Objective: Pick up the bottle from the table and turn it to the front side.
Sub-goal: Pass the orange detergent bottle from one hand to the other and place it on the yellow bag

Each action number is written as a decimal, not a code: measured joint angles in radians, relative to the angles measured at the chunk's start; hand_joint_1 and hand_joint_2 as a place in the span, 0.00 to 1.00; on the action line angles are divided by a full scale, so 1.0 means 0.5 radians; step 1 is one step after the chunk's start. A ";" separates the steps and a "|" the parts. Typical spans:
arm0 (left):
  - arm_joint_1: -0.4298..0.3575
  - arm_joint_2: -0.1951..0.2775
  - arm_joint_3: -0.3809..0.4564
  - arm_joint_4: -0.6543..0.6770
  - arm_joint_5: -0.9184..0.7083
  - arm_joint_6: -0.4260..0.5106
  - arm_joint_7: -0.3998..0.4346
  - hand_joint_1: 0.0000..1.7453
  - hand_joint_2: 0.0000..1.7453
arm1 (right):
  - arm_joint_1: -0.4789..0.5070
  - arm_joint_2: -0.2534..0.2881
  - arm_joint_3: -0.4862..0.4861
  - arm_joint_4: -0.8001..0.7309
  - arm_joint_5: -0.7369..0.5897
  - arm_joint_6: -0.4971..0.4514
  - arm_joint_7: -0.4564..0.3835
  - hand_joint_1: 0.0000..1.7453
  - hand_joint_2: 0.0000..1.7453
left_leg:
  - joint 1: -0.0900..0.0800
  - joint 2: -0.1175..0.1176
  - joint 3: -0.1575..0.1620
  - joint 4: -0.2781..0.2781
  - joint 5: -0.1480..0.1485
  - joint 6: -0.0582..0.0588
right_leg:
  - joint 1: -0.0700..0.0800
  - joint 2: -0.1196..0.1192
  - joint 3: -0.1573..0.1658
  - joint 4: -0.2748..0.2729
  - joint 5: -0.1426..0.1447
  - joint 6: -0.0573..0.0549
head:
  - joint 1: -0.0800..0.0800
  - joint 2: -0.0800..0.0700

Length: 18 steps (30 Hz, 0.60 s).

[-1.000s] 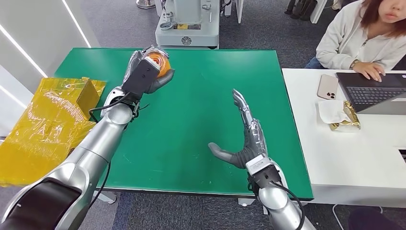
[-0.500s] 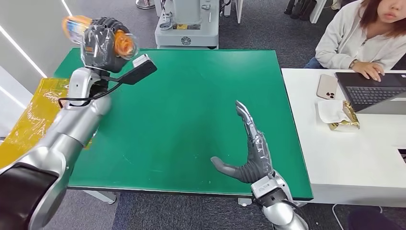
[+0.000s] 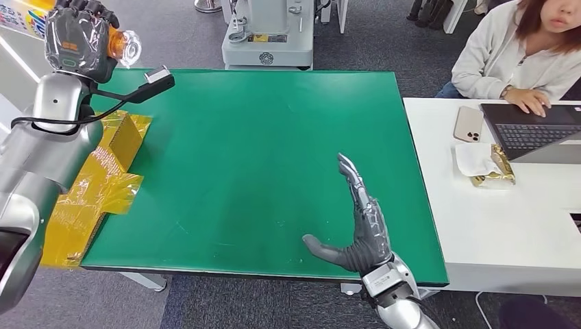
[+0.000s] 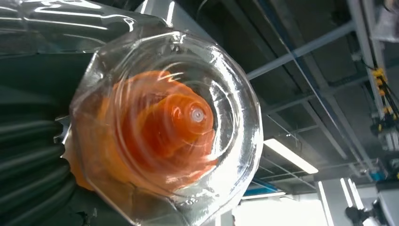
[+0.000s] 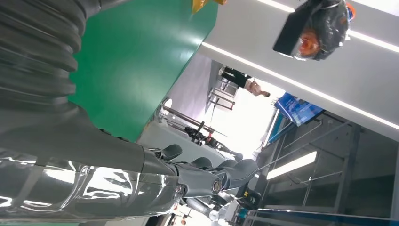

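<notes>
One bottle (image 3: 113,42) gripped in left robot hand (image 3: 74,40), raised clear of table (image 3: 274,151) for turning. Right robot hand (image 3: 362,219) spread, idle over table edge, I judge.

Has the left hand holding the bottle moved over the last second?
Yes. The left hand, gripping the bottle, has swung up and leftward, off the green table past its far-left corner.

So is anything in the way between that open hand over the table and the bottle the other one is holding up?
Nothing visible. The left hand holds the bottle high past the green table's far left corner; the right hand hovers open near the front edge, with bare tabletop and air between them.
</notes>
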 joint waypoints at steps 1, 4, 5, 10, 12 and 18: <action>0.000 0.014 -0.013 0.003 -0.043 -0.035 0.014 1.00 1.00 | 0.000 -0.001 -0.002 -0.004 -0.018 0.003 0.000 0.00 1.00 | 0.000 0.000 0.000 0.000 0.000 0.000 | 0.000 0.000 0.000 0.000 0.000 0.000 | 0.000 0.000; 0.002 0.044 -0.044 0.019 -0.126 -0.143 0.040 1.00 1.00 | 0.001 -0.013 -0.009 -0.022 -0.066 0.004 -0.001 0.00 1.00 | 0.000 -0.001 0.000 0.000 0.000 0.000 | 0.000 -0.001 0.000 0.000 0.000 0.000 | 0.000 0.000; 0.006 0.051 -0.049 0.025 -0.137 -0.174 0.043 1.00 1.00 | 0.003 -0.018 -0.013 -0.028 -0.077 0.004 -0.002 0.00 1.00 | 0.000 -0.001 0.000 0.000 0.000 0.000 | 0.000 -0.001 0.000 0.000 0.000 0.000 | 0.000 0.000; 0.040 0.080 -0.052 0.051 -0.141 -0.221 0.043 1.00 1.00 | 0.026 -0.042 -0.033 -0.051 -0.103 0.004 -0.011 0.00 1.00 | 0.001 0.000 0.000 0.000 0.000 0.000 | 0.000 0.000 0.000 0.000 0.000 0.000 | 0.000 0.000; 0.046 0.087 -0.052 0.060 -0.140 -0.222 0.043 1.00 1.00 | 0.030 -0.046 -0.038 -0.055 -0.103 0.004 -0.015 0.00 1.00 | 0.001 0.000 0.000 0.000 0.000 0.000 | 0.000 0.000 0.000 0.000 0.000 0.000 | 0.000 0.000; 0.092 0.134 -0.052 0.075 -0.179 -0.266 0.043 1.00 1.00 | 0.067 -0.051 -0.050 -0.072 -0.110 0.010 -0.043 0.00 1.00 | 0.000 0.002 0.001 -0.001 -0.001 0.000 | 0.000 0.001 0.000 0.000 0.000 -0.001 | 0.000 0.000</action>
